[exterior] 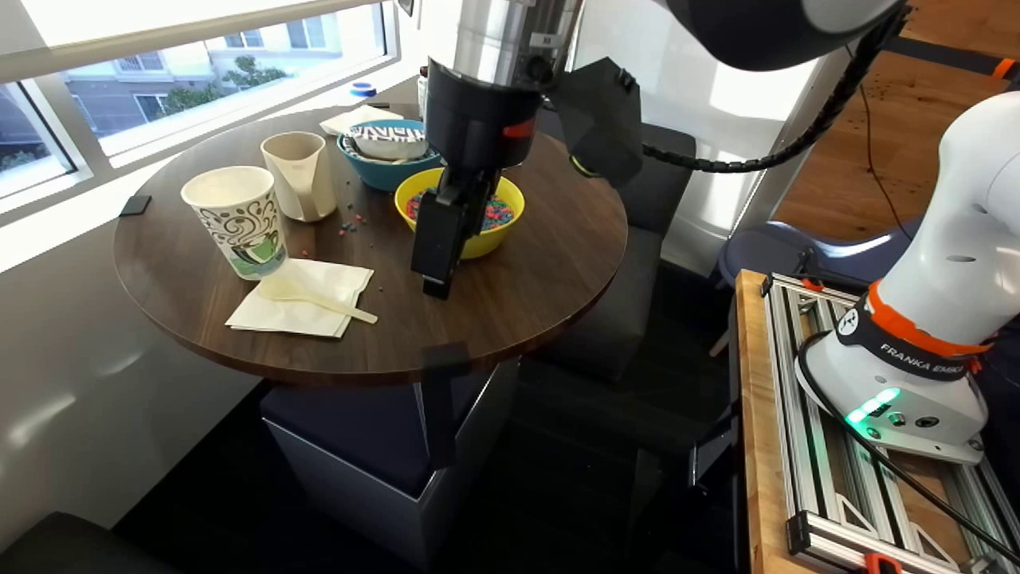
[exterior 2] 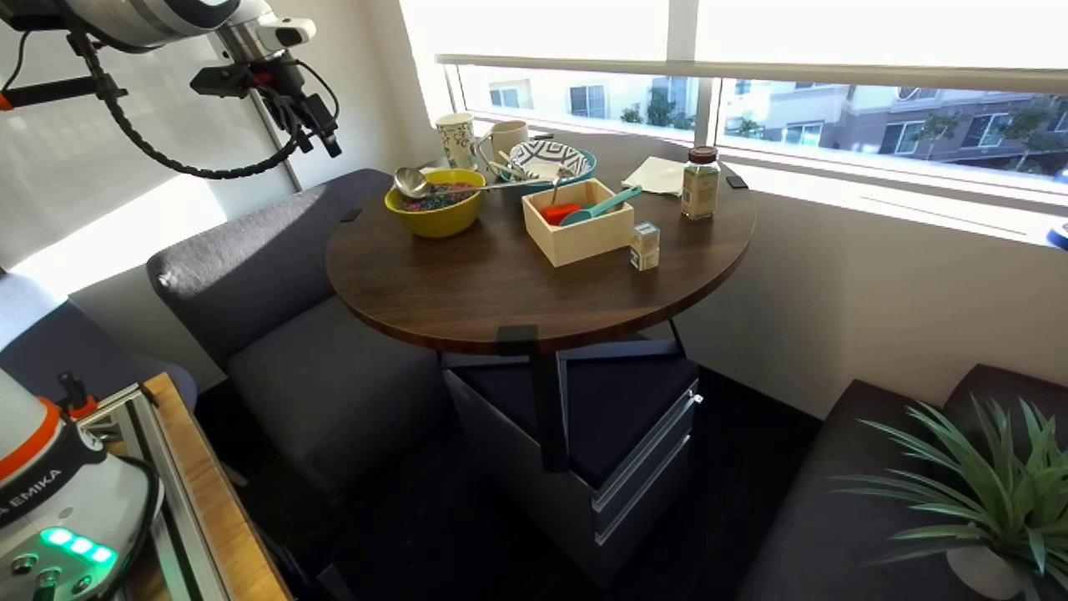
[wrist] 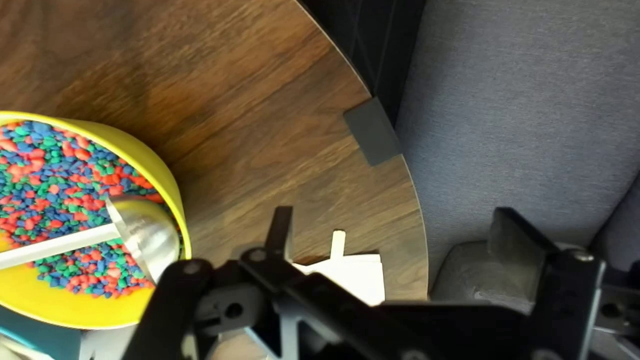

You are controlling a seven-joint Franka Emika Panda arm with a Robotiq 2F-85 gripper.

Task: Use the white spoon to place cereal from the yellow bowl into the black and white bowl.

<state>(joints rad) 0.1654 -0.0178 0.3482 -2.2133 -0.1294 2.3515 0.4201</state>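
Wrist view shows the gripper (wrist: 392,215) wide and empty; the white spoon (exterior: 323,300) lies apart from the yellow bowl (wrist: 75,310) of cereal (wrist: 65,180), so scooping into the black and white bowl (exterior 2: 555,154) seems unstarted.

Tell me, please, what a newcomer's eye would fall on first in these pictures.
Probably the yellow bowl on the round table: it holds bright red, blue and green cereal, with a metal ladle lying across it. Next come the black jaws, above table height and open, with nothing between them. The patterned paper cup might follow, the white spoon near it on a napkin.
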